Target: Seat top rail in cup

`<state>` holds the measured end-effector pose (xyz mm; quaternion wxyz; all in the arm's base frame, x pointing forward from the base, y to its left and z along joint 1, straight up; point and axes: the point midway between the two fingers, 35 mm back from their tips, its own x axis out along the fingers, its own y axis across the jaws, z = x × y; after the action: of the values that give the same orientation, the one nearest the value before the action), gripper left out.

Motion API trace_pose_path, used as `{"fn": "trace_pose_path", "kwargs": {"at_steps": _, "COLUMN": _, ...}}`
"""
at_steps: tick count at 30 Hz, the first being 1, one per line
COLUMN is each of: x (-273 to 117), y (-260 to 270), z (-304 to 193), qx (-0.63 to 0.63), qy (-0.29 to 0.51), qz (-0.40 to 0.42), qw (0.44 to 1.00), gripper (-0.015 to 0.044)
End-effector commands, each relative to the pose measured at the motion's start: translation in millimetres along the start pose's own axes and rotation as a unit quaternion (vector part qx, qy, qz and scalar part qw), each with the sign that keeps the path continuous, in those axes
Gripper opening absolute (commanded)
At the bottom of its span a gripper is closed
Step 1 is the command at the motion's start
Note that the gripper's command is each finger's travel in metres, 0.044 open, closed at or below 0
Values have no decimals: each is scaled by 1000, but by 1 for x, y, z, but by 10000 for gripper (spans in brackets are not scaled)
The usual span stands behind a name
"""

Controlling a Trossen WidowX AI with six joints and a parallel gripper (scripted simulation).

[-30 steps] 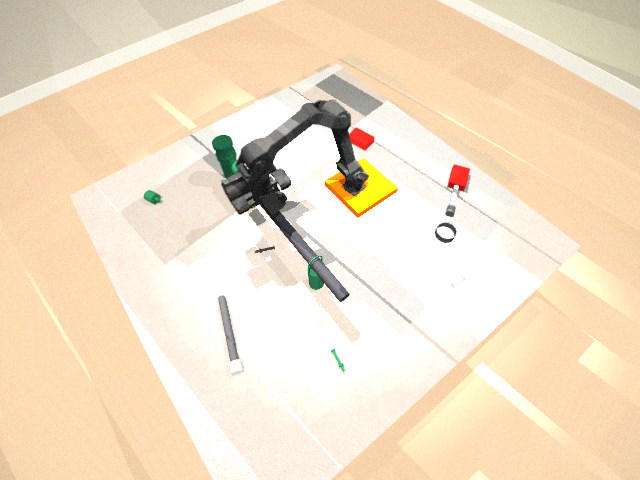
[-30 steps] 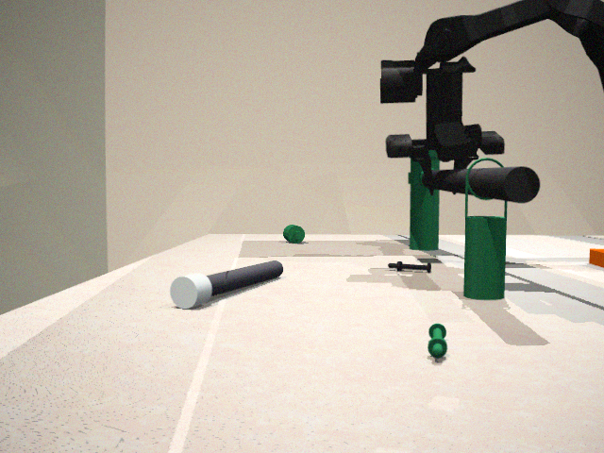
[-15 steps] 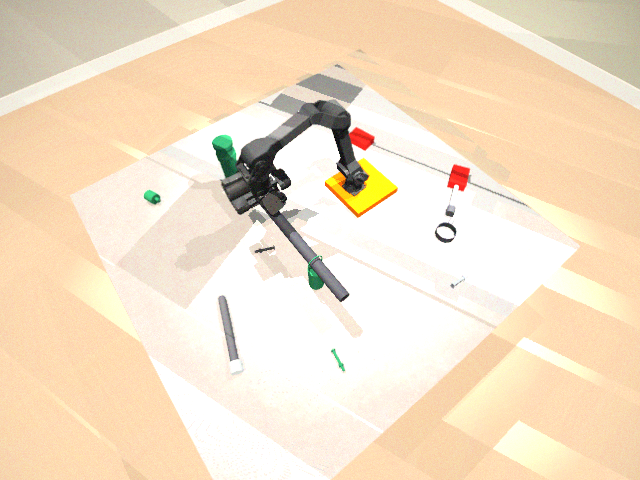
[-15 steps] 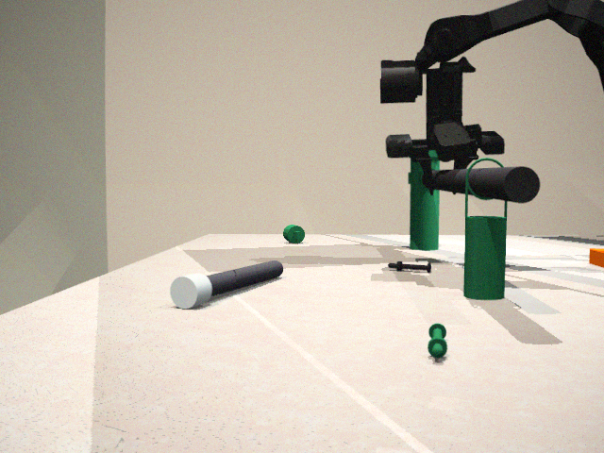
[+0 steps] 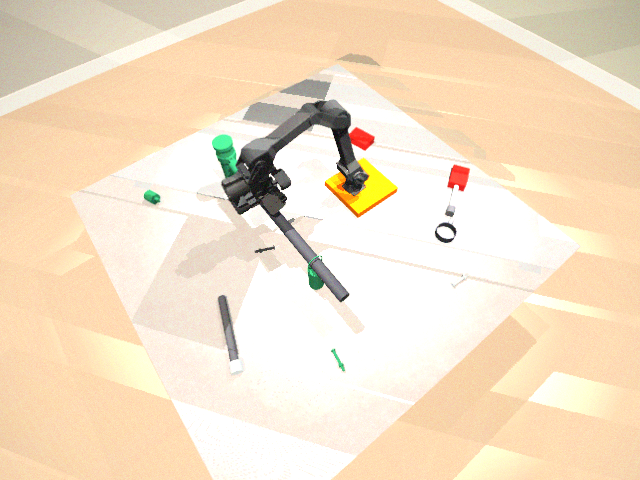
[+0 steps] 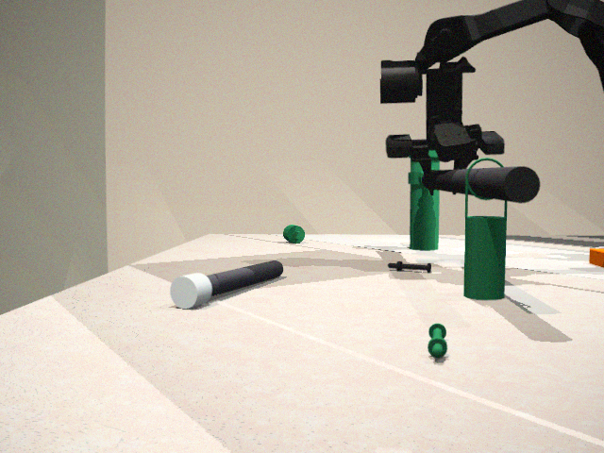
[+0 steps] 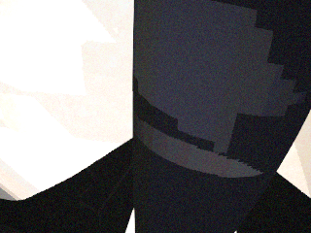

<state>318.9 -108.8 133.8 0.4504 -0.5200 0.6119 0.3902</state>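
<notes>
The dark rail (image 5: 299,240) (image 6: 522,184) (image 7: 194,73) is roughly level and runs through the thin green loop (image 6: 486,159) above the short green post (image 5: 315,282) (image 6: 484,258). Its near end sticks out past the loop. My gripper (image 6: 441,181) is shut on the rail near its far end; in the wrist view the rail passes between the dark fingers. The big green post (image 5: 223,147) (image 6: 423,219) stands upright just behind the gripper. Its band (image 6: 414,177) is high on the post. The rail-end cup and the rail's far end are hidden, so I cannot tell whether they meet.
A dark rod with a white end (image 5: 227,325) (image 6: 243,278) lies at the front left. A black bolt (image 5: 264,249) (image 6: 410,266), a green bolt (image 5: 338,360) (image 6: 437,341) and a green cap-like piece (image 5: 151,196) (image 6: 293,234) lie around. The arm stands on a yellow plate (image 5: 379,188).
</notes>
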Motion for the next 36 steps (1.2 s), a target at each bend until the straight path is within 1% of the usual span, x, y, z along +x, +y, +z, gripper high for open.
{"fn": "trace_pose_path", "kwargs": {"at_steps": 1, "x": 0, "y": 0, "z": 0, "qx": 0, "qy": 1, "qz": 0, "qw": 1000, "gripper": 0}}
{"fn": "trace_pose_path", "kwargs": {"at_steps": 36, "x": -1, "y": 2, "z": -4, "qx": 3, "qy": 3, "qz": 0, "qw": 1000, "gripper": 0}}
